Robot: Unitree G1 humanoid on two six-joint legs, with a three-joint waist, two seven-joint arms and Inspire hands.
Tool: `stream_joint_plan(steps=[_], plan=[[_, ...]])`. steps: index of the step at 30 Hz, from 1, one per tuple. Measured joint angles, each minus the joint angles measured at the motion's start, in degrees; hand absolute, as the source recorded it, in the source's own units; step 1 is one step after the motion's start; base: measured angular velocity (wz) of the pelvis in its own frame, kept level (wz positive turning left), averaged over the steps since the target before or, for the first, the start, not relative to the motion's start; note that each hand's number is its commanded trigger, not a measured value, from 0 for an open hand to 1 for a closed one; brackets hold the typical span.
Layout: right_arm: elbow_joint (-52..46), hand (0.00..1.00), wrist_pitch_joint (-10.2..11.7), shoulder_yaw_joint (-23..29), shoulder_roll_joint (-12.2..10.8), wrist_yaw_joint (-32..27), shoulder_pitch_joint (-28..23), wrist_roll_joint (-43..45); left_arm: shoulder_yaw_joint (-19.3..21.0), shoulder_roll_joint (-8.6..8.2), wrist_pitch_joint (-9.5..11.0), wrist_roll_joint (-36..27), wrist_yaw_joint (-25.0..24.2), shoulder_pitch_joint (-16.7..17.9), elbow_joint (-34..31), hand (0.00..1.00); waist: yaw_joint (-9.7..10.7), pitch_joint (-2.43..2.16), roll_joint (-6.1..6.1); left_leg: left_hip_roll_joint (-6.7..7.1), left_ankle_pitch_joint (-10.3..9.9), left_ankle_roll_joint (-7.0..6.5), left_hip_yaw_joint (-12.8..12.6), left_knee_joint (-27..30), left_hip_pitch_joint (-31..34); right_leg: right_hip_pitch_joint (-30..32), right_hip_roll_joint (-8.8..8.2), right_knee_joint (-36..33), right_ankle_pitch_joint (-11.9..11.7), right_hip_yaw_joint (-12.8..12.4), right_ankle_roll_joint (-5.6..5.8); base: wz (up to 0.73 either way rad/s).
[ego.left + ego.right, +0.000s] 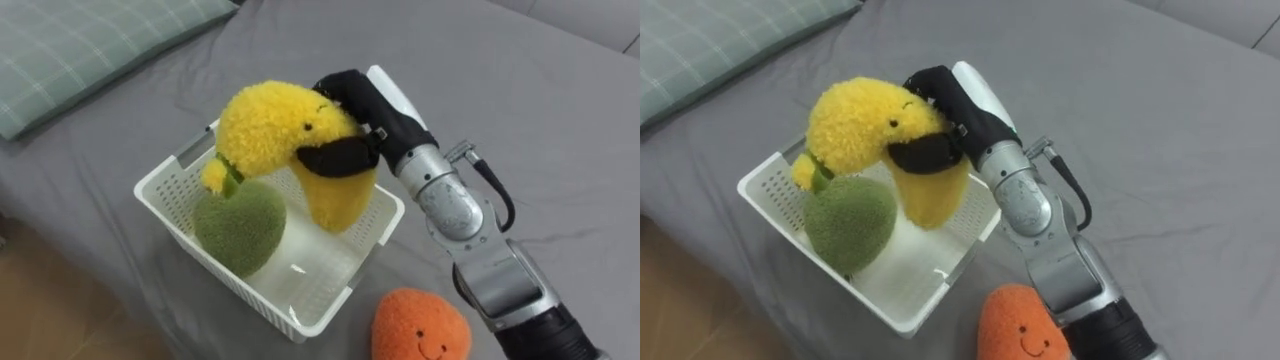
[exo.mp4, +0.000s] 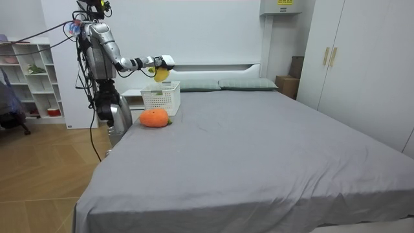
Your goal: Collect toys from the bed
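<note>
My right hand [image 1: 352, 120] [image 1: 940, 110] is shut on a yellow plush toy [image 1: 280, 140] [image 1: 865, 135], holding it just above the white plastic basket [image 1: 170, 195] [image 1: 765, 190] on the grey bed. A green plush toy [image 1: 240, 228] [image 1: 848, 222] lies inside the basket at its left. An orange plush toy with a smiling face [image 1: 420, 325] [image 1: 1020, 322] rests on the bed right of the basket, below my forearm. In the room view I stand at the bedside with the right hand [image 2: 162, 63] stretched over the basket [image 2: 160, 100] and the orange toy [image 2: 154, 118] in front of it.
A green checked pillow [image 1: 90, 45] lies at the head of the bed, upper left. The wooden floor [image 1: 60, 310] shows past the bed's edge at lower left. Grey sheet [image 1: 520, 90] stretches wide to the right. White shelves [image 2: 29, 77] and a wardrobe [image 2: 349, 58] line the room.
</note>
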State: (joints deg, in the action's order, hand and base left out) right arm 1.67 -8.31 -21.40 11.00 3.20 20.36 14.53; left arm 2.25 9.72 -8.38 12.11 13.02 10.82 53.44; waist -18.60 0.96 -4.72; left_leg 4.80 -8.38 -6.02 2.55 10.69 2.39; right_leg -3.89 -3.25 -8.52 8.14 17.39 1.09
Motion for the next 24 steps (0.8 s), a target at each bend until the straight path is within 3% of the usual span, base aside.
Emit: stream_joint_plan(steps=[24], plan=[[3.6,0.0,0.1,0.1,0.4,-0.7,0.0,-1.2,0.2,-0.12,-0.1,0.0,-0.1,0.1,-1.8,0.0,-0.5,-0.11,-0.16,0.04,0.0,0.0,0.0,0.0,0.0,0.0,0.28,0.0,0.0,-0.1,0.08,0.0]])
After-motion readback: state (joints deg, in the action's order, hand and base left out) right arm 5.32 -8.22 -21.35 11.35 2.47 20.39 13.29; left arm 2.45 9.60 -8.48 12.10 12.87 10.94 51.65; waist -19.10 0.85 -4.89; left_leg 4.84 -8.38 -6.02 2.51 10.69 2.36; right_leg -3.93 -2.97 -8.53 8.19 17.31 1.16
